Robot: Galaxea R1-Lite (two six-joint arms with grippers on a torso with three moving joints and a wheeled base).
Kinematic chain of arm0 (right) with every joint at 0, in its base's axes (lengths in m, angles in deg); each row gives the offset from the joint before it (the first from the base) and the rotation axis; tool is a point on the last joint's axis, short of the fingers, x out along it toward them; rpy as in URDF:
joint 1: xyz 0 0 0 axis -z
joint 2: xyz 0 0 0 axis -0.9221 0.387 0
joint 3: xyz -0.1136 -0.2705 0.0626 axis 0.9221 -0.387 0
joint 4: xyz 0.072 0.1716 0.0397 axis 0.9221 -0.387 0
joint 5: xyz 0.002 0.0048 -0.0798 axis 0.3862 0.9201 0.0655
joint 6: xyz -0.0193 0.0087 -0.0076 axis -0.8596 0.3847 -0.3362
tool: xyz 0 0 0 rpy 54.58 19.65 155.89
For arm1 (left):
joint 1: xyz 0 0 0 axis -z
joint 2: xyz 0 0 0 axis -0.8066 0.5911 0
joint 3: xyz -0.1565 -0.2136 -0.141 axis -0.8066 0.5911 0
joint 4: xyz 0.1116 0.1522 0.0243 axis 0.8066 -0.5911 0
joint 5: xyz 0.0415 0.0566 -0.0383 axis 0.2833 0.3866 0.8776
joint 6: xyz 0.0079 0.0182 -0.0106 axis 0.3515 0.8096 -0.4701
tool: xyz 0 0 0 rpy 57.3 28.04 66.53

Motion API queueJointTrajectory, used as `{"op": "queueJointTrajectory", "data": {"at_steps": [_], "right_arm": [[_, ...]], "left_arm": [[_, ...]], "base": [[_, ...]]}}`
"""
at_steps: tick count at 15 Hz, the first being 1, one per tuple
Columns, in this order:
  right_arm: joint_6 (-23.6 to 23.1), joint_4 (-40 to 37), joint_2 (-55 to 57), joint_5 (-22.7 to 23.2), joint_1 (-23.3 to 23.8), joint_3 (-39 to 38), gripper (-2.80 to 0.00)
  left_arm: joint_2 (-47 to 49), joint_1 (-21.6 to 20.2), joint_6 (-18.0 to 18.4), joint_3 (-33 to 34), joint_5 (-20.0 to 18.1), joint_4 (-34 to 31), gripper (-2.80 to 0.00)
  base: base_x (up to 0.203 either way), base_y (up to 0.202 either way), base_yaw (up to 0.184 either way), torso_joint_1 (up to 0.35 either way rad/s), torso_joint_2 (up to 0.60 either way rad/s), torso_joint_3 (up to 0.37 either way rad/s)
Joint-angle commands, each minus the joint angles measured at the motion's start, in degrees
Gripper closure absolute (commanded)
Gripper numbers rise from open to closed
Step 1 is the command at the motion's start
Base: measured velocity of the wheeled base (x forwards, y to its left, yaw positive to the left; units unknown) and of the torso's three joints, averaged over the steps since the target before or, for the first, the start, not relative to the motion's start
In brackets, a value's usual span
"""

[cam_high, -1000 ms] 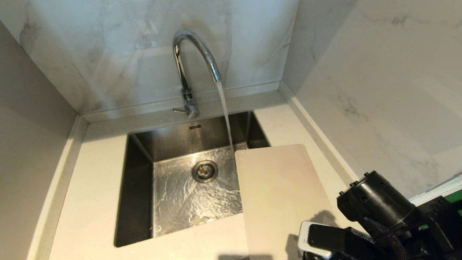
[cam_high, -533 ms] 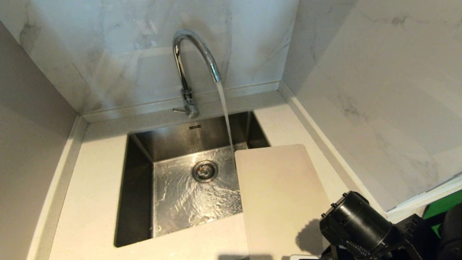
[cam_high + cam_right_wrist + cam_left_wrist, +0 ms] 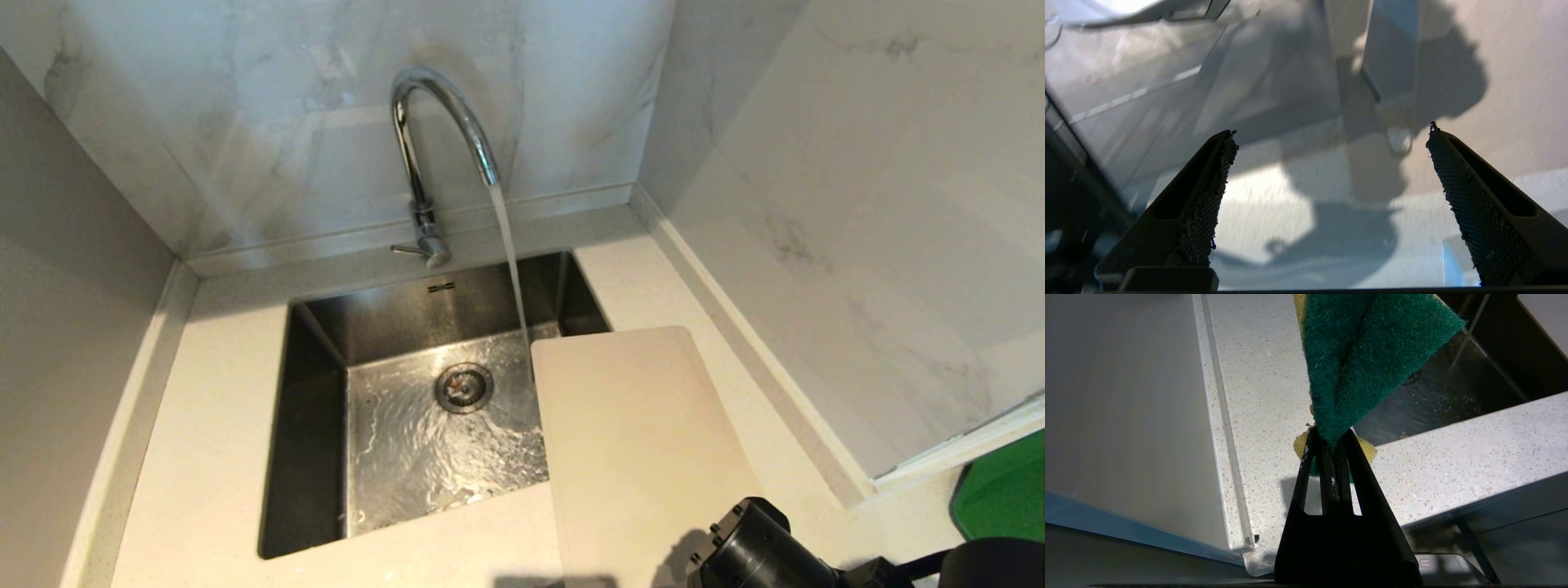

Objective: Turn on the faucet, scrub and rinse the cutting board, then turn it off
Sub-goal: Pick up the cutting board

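The chrome faucet stands behind the sink, its thin lever pointing left, and water streams from the spout into the basin. The cream-white cutting board lies flat on the counter to the right, its far left corner overhanging the sink. My right arm shows only at the bottom edge, near the board's near end. In the right wrist view the right gripper is open and empty over a pale shadowed surface. The left gripper is shut on a green-and-yellow sponge above the counter's front left.
The steel sink holds rippling water around its drain. Marble walls close in behind and on the right. A bright green flat object lies at the far right. The speckled counter runs around the basin.
My right arm has drawn back toward the bottom edge of the head view, its wrist camera leaving the picture and uncovering the green object. Water keeps running; the board has not moved.
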Motion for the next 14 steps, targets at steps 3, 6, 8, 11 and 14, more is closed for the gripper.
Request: {"op": "queueJointTrajectory", "data": {"at_steps": [3,6,8,11,14], "right_arm": [[0.18,5.85,1.79,1.04,-1.14,-3.46,-2.8],[0.18,8.06,2.69,3.0,-1.36,-4.5,-2.8],[0.06,10.7,4.11,3.0,-1.47,-6.26,-2.8],[0.08,13.49,6.72,2.96,-1.4,-7.86,-2.8],[0.1,14.93,7.42,2.91,-1.39,-8.38,-2.8]], "left_arm": [[-0.01,-0.04,-0.02,0.09,0.0,-0.09,0.0],[-0.01,0.04,-0.02,0.09,0.0,0.0,0.0],[-0.01,0.04,-0.02,0.09,0.0,0.0,0.0],[-0.01,0.04,-0.02,0.09,0.0,0.0,0.0],[-0.01,-0.02,-0.02,0.09,0.0,0.0,0.0]], "base": [[0.0,0.0,0.0,0.0,0.0,0.0],[0.0,0.0,0.0,0.0,0.0,0.0],[0.0,0.0,0.0,0.0,0.0,0.0],[0.0,0.0,0.0,0.0,0.0,0.0],[0.0,0.0,0.0,0.0,0.0,0.0]]}}
